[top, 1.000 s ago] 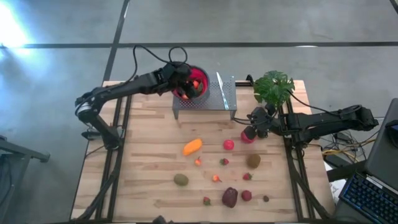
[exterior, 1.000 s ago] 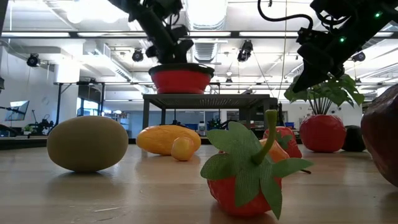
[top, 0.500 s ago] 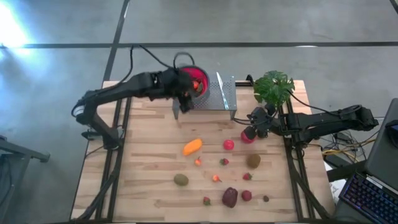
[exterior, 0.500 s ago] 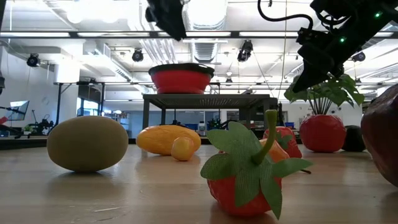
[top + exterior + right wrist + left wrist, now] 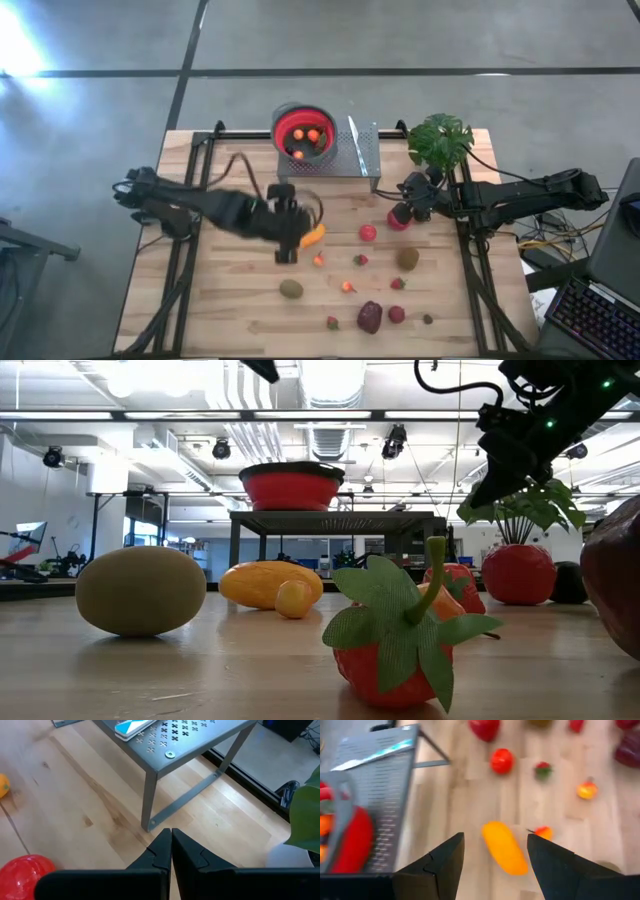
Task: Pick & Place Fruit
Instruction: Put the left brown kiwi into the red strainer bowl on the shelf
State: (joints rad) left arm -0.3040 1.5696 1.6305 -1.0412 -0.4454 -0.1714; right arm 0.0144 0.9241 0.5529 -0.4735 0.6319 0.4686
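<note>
Surface [image 5: 230, 290]: wooden, fruit scattered.
Left gripper [image 5: 290, 238]: fingers apart, empty, orange fruit [image 5: 505, 847] just beyond them.
Right gripper [image 5: 405, 207]: fingers together, empty.

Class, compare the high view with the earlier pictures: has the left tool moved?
Yes. The left tool has left the red bowl on the metal stand and now hovers open beside the orange fruit.
</note>
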